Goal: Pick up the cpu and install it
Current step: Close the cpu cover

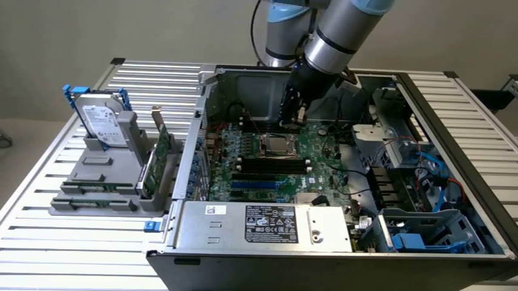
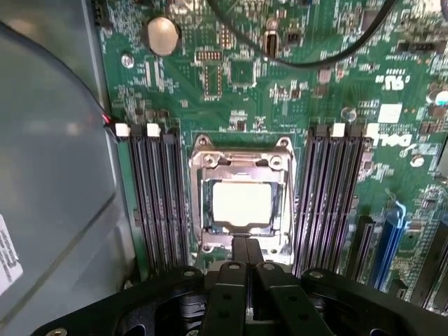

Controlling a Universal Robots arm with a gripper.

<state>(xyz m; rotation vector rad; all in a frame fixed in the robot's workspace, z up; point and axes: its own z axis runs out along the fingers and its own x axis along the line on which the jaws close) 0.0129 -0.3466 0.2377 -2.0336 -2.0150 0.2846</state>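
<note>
The cpu (image 2: 241,203) lies flat inside the metal socket frame (image 2: 203,162) on the green motherboard (image 1: 324,163), its pale silver top facing up. In the exterior view the cpu (image 1: 278,145) sits in the middle of the board inside the open computer case. My gripper (image 2: 246,245) hangs just above the socket's near edge, its two black fingers pressed together with nothing between them. From the exterior view the gripper (image 1: 295,118) hovers over the board a little behind the socket, apart from the chip.
Black memory slots (image 2: 157,196) flank the socket on both sides. A black cable (image 2: 336,49) crosses the board. The case wall (image 1: 198,121) and power supply (image 1: 267,224) border the board. Outside, a grey stand holds a hard drive (image 1: 105,121) and green cards (image 1: 162,151).
</note>
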